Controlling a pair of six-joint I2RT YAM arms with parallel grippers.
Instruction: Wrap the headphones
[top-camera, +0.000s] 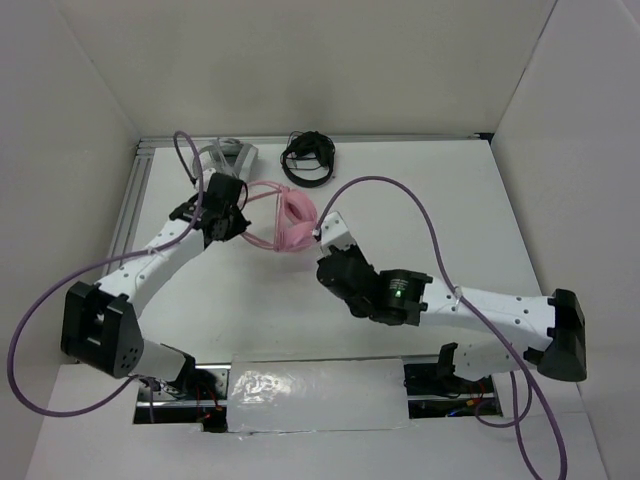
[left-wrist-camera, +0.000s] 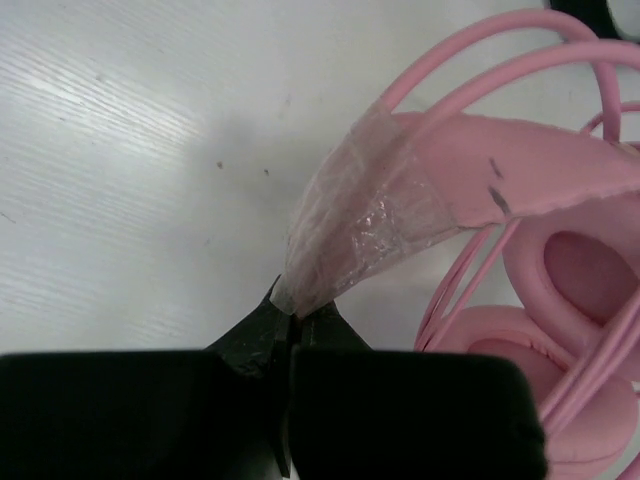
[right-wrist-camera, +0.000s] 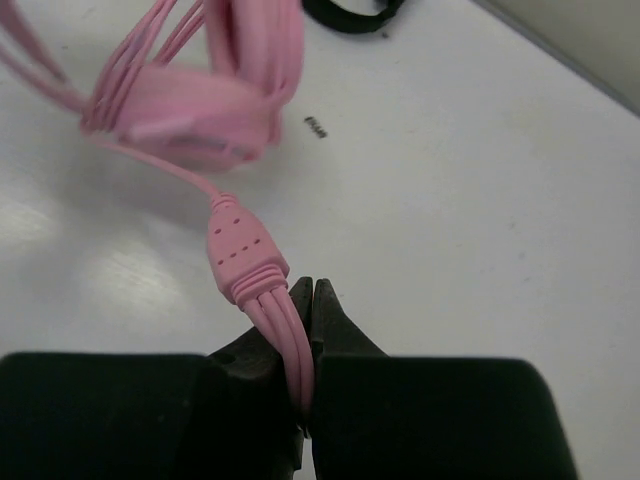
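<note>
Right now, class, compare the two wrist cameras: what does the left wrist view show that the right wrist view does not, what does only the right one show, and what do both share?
Only the left wrist view: the left gripper shut on a strip of clear film stuck to the headband of the pink headphones, with the padded earcups close up.
Only the right wrist view: the right gripper shut on the pink cable, just behind its moulded junction.
Both: the pink headphones over the white table.
</note>
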